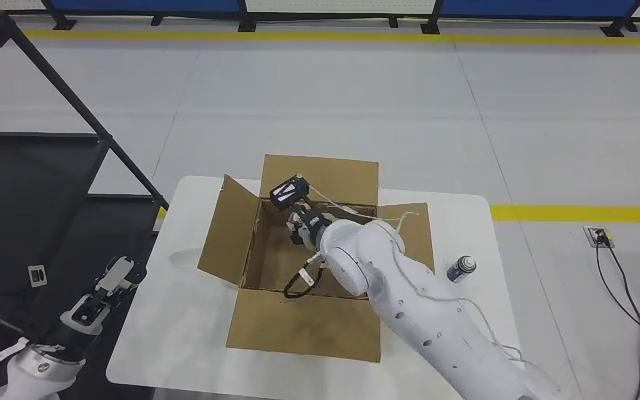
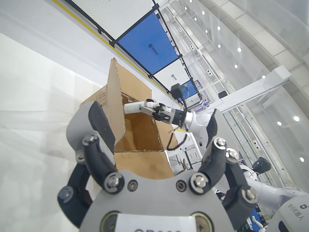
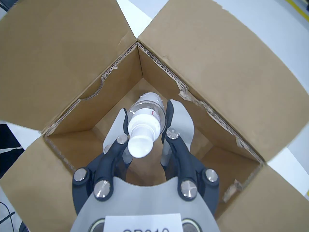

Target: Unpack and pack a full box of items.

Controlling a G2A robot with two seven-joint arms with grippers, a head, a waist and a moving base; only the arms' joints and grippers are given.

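Right claw [image 3: 146, 108] clamped on white bottle [image 3: 144, 119], cap toward wrist, at box [image 3: 205, 49] mouth near far wall. I'd keep travel vertical and clear of the flaps. Left claw [image 2: 154, 109] wide open, empty, beside table [image 1: 180, 290] left edge.

White table [image 1: 190, 300] on pale grey floor. Yellow stripe [image 1: 565, 212] runs right of table; second stripe [image 1: 300, 36] along far side. Black frame [image 1: 85, 115] at left. Socket [image 1: 597, 236] with black cable [image 1: 601, 262] on floor, right.
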